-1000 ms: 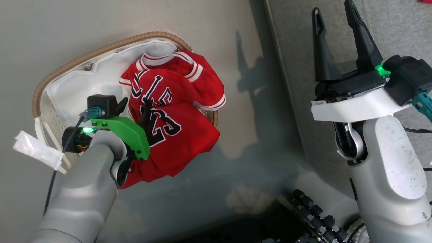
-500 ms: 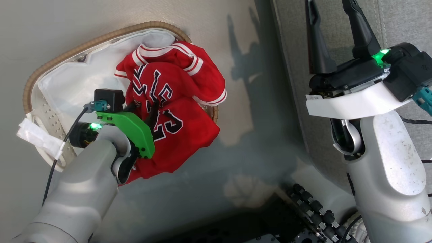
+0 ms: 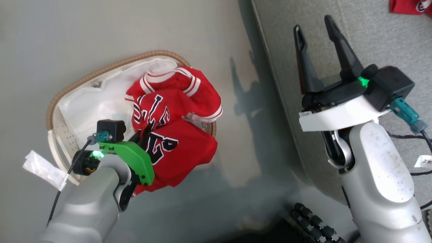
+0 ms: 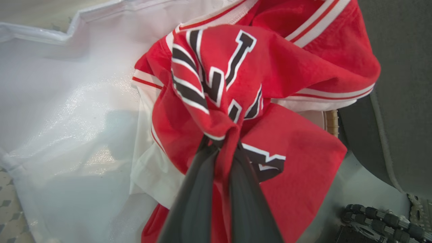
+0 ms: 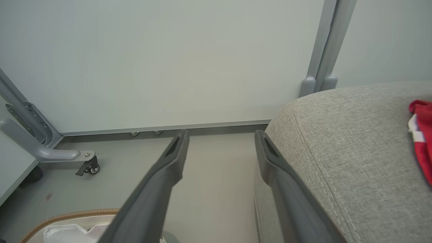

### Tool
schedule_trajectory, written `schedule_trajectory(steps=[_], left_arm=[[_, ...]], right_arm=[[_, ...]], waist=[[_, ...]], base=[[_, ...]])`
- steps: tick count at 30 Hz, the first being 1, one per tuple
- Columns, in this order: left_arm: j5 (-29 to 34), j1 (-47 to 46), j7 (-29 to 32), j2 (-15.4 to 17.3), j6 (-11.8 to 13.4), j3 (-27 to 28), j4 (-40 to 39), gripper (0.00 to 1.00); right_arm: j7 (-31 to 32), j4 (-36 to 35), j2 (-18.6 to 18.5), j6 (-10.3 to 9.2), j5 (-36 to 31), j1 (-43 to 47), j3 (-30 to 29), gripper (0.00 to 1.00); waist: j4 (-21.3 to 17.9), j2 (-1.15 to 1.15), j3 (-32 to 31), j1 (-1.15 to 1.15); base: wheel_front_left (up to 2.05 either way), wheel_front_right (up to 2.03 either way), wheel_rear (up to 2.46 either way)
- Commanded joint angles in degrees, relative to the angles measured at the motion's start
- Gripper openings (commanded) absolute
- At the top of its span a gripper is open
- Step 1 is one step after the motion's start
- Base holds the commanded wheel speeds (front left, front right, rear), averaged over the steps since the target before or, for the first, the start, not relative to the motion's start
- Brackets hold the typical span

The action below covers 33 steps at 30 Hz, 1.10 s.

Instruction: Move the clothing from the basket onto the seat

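Red clothing [image 3: 175,128] with black lettering and striped trim lies heaped in the white basket [image 3: 64,136], spilling over its brown rim. My left gripper [image 3: 144,131] is shut on a bunched fold of this clothing [image 4: 222,111]; the left wrist view shows both dark fingers [image 4: 199,189] pinching the cloth between them. Over the edge of the grey seat [image 3: 381,40] my right gripper [image 3: 315,28] stands open, nothing between its fingers [image 5: 168,172]. Another red garment [image 3: 410,6] lies on the seat [image 5: 354,152] at the far right, and its edge [image 5: 422,135] shows in the right wrist view.
The basket's white liner [image 4: 67,111] is bare on the left side. My wheeled base [image 3: 314,222] shows at the bottom. A pale wall panel [image 5: 168,60] with a castor foot [image 5: 88,167] stands beyond the basket. Cables [image 3: 418,135] hang by my right wrist.
My left gripper has gone from open to shut, pinching a fold of the red clothing. The head camera has shifted, bringing the garment on the seat into view.
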Motion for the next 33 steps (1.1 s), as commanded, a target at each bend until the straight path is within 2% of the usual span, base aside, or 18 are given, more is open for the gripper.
schedule_trajectory(steps=[1,5,9,18,25,33], left_arm=[[0.4,1.5,-0.6,-0.4,-0.1,0.0,0.6,0.00],[2.1,3.1,-0.9,-1.4,-0.1,2.4,-0.2,0.00],[7.0,6.6,-0.9,-1.9,-0.1,7.9,-2.9,0.00],[22.5,15.3,-0.9,-3.3,0.8,23.3,-14.8,0.00],[31.1,21.3,-0.9,-5.9,0.5,33.2,-24.4,0.00],[36.7,24.3,-0.9,-8.6,-0.1,38.9,-32.6,0.00]], right_arm=[[-0.1,0.8,-0.2,-0.08,-0.5,1.5,0.0,1.00],[-0.1,2.7,-0.2,-0.08,-0.9,3.7,-0.3,1.00],[-0.1,4.6,-0.2,-0.08,-1.3,6.3,-0.3,1.00],[-0.1,7.4,-0.2,-0.08,-1.7,11.9,-0.6,1.00],[-0.1,8.8,-0.2,-0.08,-1.5,15.8,-0.5,1.00],[-0.1,11.0,-0.2,-0.07,-2.0,20.1,0.0,1.00]], waist=[[1.2,0.00,-6.5,0.00],[2.6,0.00,-11.8,0.00],[4.1,0.00,-17.0,0.00],[6.8,0.00,-25.9,0.00],[8.0,0.00,-30.9,0.00],[8.9,0.00,-35.7,0.00]], base=[[0.00,0.00,0.00],[0.00,0.00,0.00],[0.00,0.00,0.00],[0.00,0.00,0.00],[0.00,0.00,0.00],[0.00,0.00,0.00]])
